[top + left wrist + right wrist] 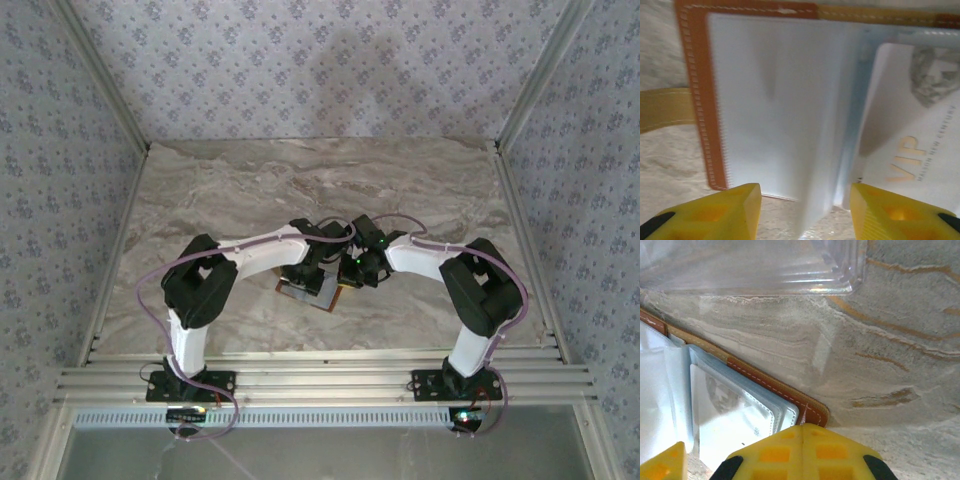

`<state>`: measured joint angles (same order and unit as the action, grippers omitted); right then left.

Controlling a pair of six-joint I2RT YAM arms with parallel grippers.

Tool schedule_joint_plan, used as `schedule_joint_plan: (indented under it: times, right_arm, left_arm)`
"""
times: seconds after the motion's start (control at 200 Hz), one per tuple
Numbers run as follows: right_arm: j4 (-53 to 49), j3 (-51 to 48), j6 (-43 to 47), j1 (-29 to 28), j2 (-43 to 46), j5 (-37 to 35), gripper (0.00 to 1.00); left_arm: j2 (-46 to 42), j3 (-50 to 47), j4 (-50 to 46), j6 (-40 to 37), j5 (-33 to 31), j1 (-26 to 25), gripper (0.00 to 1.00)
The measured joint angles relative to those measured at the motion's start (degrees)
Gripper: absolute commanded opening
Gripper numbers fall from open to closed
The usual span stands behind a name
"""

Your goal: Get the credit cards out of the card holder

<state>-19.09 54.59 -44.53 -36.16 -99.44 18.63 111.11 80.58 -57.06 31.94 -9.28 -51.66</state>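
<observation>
1. Top view: the card holder lies open between both wrists, near the table's front edge. If it slides, you lose alignment.
2. Left wrist: your left gripper is half open and empty over the pale lining. It may pinch the sleeve instead of the whitish card.
3. Right wrist: your right gripper is closed and empty at the holder's orange corner. If it slips off, the holder comes free.

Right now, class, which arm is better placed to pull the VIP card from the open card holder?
Left. The left gripper is open at the near edge of the card holder, with the VIP card just ahead. The right gripper is shut at the holder's corner, seemingly pinning it.
</observation>
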Motion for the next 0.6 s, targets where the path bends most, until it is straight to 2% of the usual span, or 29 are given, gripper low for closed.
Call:
schedule_joint_plan:
  times: [0.2, 0.6]
  right_arm:
    - [-0.2, 0.1, 0.0, 0.0, 0.0, 0.0, 0.02]
    - [-0.7, 0.5, 0.7, -0.4, 0.0, -0.4, 0.02]
  left_arm:
    - [0.0, 0.7, -1.5, -0.7, -3.7, 0.2, 0.54]
    - [0.0, -4.0, 0.4, -3.4, -2.5, 5.4, 0.49]
